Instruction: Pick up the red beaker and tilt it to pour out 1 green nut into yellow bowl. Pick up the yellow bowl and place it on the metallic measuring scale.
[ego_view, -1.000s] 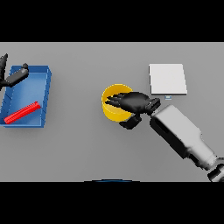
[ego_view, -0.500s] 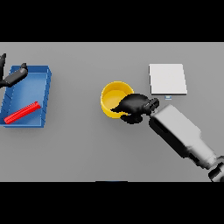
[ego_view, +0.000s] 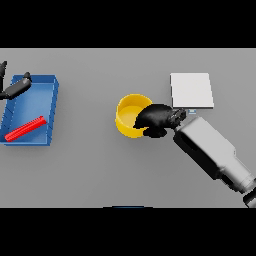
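The yellow bowl (ego_view: 129, 114) stands at the middle of the grey table. My right hand (ego_view: 155, 119) is at its right rim, fingers curled over the rim and thumb outside, shut on the bowl. The metallic measuring scale (ego_view: 192, 90), a flat pale square, lies just behind and to the right of that hand. A red beaker (ego_view: 25, 128) lies on its side in the blue tray (ego_view: 49, 109) at the far left. My left hand (ego_view: 14, 89) hovers at the tray's back left corner with relaxed fingers. No green nut shows.
The blue tray takes up the left edge of the table. My right forearm (ego_view: 212, 152) stretches from the lower right towards the bowl.
My right hand has slid from over the bowl's middle to its right rim and closed on it. The bowl has shifted slightly left and forward. The left hand stays put.
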